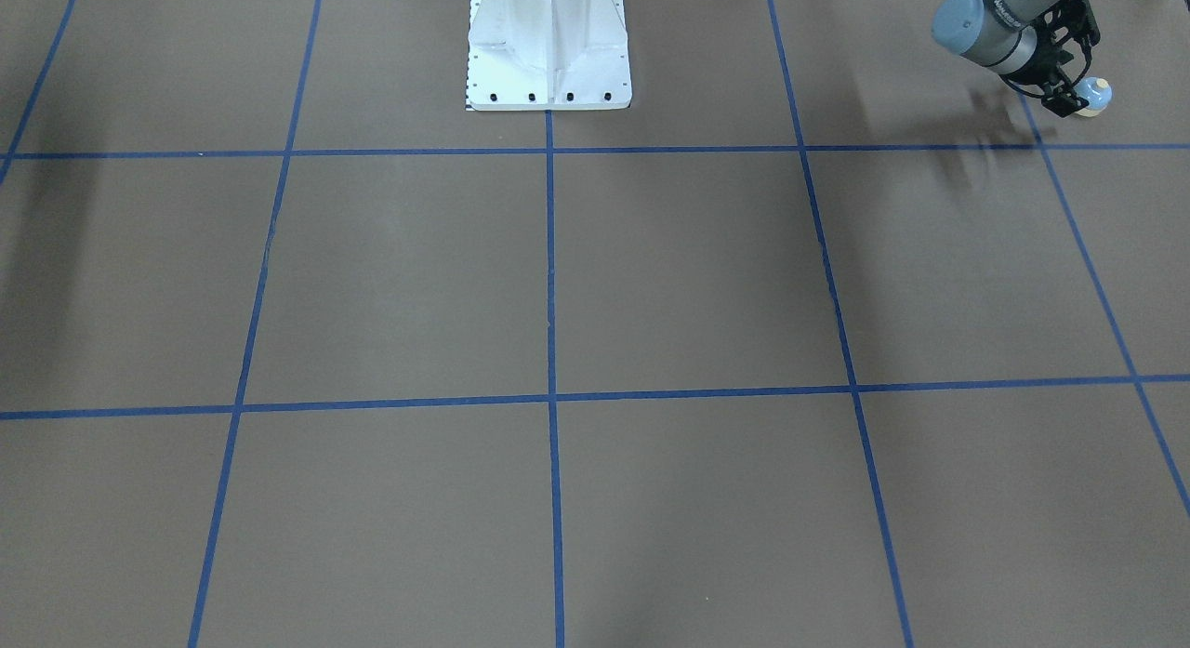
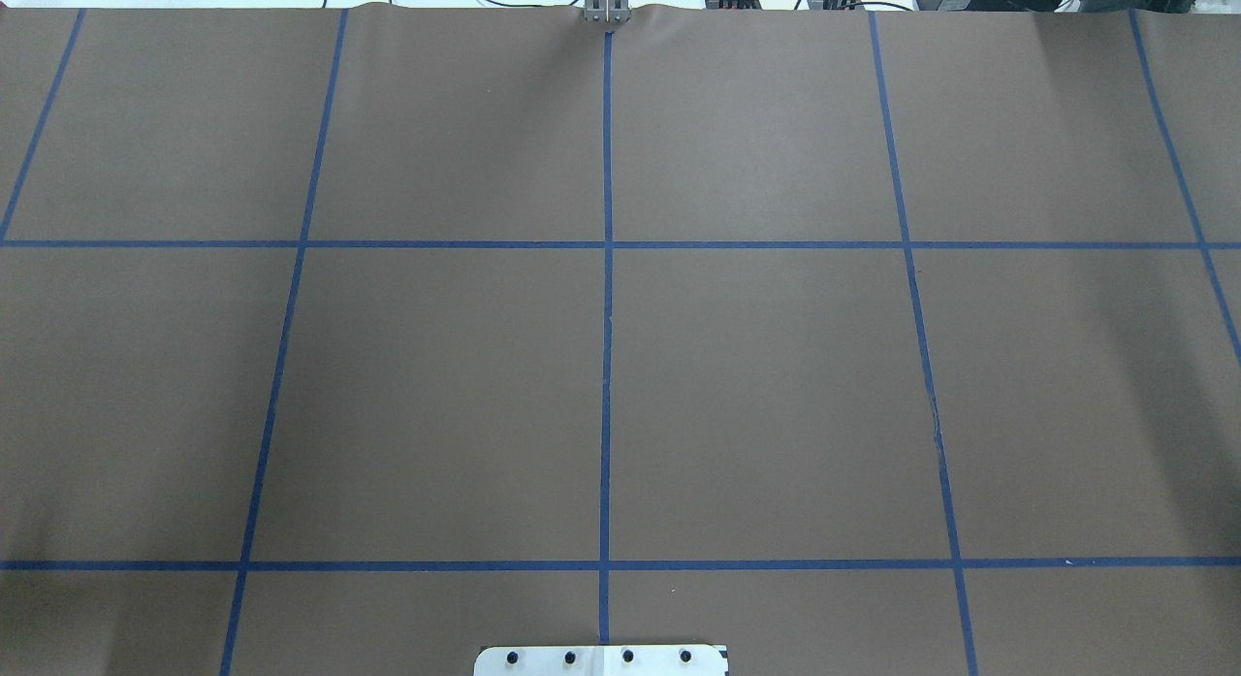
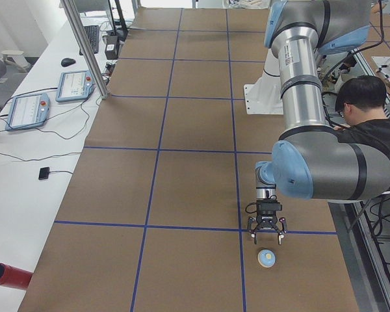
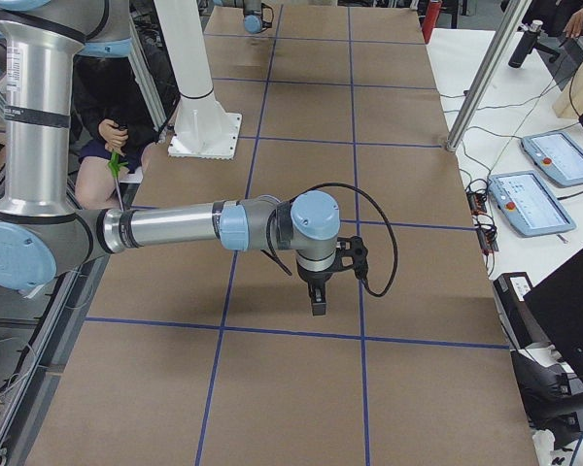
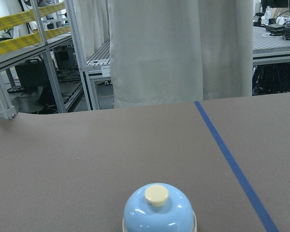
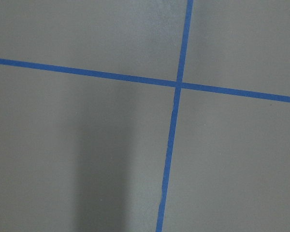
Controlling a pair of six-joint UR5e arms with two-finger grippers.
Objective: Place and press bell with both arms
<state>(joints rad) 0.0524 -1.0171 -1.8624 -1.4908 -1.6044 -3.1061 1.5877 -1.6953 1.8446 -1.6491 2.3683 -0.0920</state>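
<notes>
The bell [image 1: 1097, 95] stands upright on the brown table near the robot-side edge, at the end on the robot's left. It also shows in the exterior left view [image 3: 267, 258] and low in the left wrist view [image 5: 159, 211]. My left gripper [image 1: 1065, 98] points mostly sideways just beside the bell, apart from it, with its fingers spread open and empty [image 3: 267, 235]. My right gripper [image 4: 318, 306] shows only in the exterior right view. It points down over a blue tape line, far from the bell, and I cannot tell whether it is open or shut.
The white pedestal [image 1: 548, 53] stands at the robot-side middle. Blue tape lines [image 2: 607, 366] divide the brown cover into squares. A seated person [image 3: 367, 123] is beside the left arm. Teach pendants [image 3: 78, 86] and a red cylinder [image 3: 5, 275] lie off the far edge.
</notes>
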